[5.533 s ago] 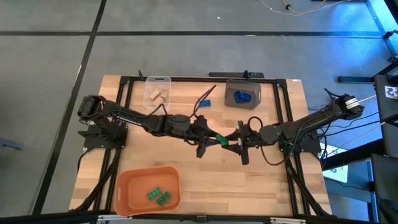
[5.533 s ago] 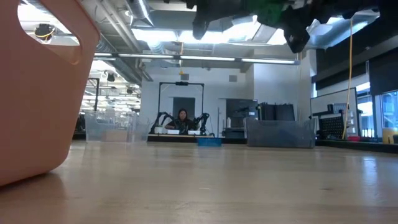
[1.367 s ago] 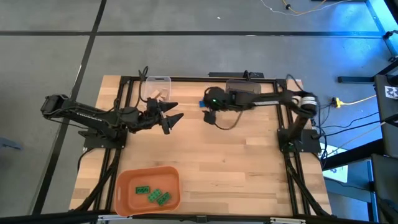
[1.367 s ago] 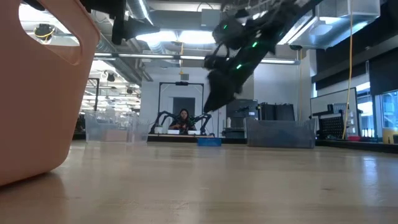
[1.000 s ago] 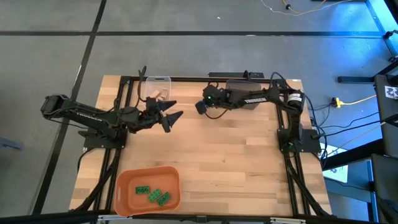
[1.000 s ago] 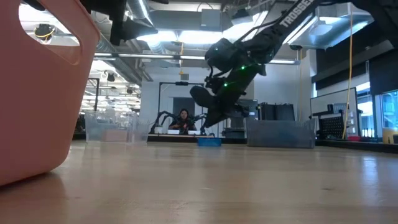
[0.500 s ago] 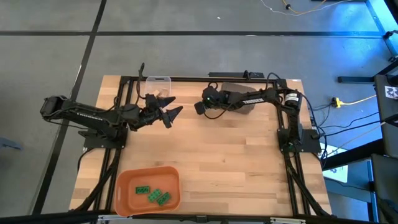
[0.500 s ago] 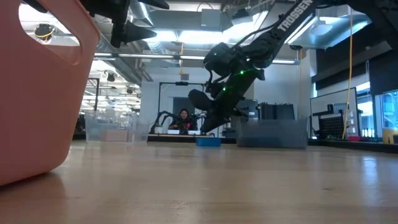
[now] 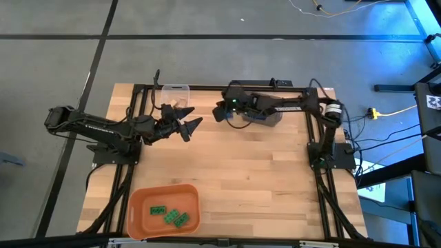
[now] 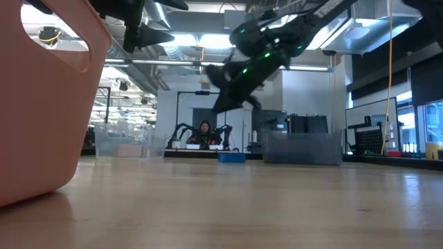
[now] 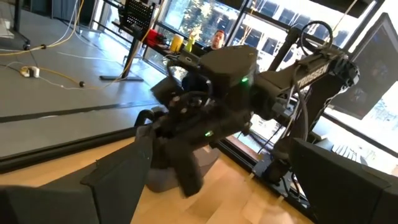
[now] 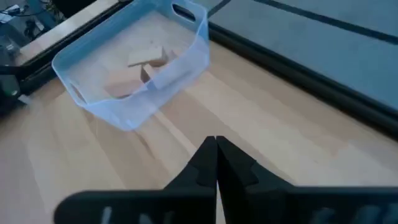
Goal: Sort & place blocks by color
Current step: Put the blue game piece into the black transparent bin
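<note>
My right gripper (image 9: 218, 112) hangs above the far middle of the table, just left of the grey bin (image 9: 265, 117). Its fingers are shut with nothing between them (image 12: 216, 142). A blue block (image 10: 232, 158) lies on the table below it; the gripper hides it in the high view. Another blue block (image 9: 258, 116) lies in the grey bin. My left gripper (image 9: 196, 116) stands open in the air beside the clear bin (image 9: 173, 96), which holds tan blocks (image 12: 148, 59). Green blocks (image 9: 169, 215) lie in the orange bin (image 9: 141, 207).
The orange bin (image 10: 41, 104) stands at the near left, the clear bin (image 12: 134, 68) at the far left and the grey bin (image 10: 301, 149) at the far right. Bare wood lies across the table's middle and near right. A black frame runs round the table.
My right gripper has risen from the table beside the blue block and tipped more toward level. The block stays where it lay. The grey bin has slid a little toward the table's left.
</note>
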Motion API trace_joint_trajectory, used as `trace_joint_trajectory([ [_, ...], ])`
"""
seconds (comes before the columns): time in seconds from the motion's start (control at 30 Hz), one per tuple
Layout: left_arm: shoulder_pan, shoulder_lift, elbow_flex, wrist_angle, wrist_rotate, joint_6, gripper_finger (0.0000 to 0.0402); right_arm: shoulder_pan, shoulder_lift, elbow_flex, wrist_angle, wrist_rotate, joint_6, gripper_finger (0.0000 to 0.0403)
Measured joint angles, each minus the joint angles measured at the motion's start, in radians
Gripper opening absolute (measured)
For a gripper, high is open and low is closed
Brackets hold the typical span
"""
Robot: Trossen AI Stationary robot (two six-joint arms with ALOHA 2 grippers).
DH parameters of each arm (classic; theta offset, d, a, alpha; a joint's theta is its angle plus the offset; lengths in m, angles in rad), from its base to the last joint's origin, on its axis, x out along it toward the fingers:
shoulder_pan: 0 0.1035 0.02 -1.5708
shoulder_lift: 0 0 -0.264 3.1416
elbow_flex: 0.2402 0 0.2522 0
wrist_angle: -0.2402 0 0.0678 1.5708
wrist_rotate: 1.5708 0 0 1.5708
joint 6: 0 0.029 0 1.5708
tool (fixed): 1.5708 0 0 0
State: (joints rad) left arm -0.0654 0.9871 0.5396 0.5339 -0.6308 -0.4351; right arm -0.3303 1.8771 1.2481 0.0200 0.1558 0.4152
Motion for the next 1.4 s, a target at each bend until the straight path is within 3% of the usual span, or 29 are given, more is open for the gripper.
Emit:
trace_joint_trajectory([
  [0.1, 0.000, 0.000, 0.000, 0.001, 0.000, 0.000, 0.0369, 0.025, 0.090, 0.088, -0.090, 0.011, 0.018, 0.0000],
  [0.3, 0.000, 0.000, 0.000, 0.003, 0.000, 0.000, 0.0369, 0.055, 0.242, 0.289, -0.394, 0.197, 0.155, 0.0000],
  [0.6, 0.000, 0.000, 0.000, 0.037, -0.001, 0.000, 0.0369, 0.057, 0.316, 0.322, -0.488, 0.240, 0.146, 0.0000],
  [0.8, 0.000, 0.000, 0.000, 0.054, -0.002, 0.000, 0.0369, 0.075, 0.317, 0.323, -0.486, 0.178, 0.086, 0.0000],
  [1.07, 0.000, 0.000, 0.000, 0.061, -0.002, 0.000, 0.0369, 0.121, 0.313, 0.326, -0.531, 0.091, -0.138, 0.0000],
  [1.23, 0.000, 0.000, 0.000, 0.063, -0.005, 0.000, 0.0369, 0.202, 0.311, 0.326, -0.593, -0.016, -0.227, 0.0000],
  [1.4, 0.000, 0.000, 0.000, 0.063, -0.009, 0.000, 0.0369, 0.319, 0.273, 0.286, -0.740, -0.052, -0.284, 0.0000],
])
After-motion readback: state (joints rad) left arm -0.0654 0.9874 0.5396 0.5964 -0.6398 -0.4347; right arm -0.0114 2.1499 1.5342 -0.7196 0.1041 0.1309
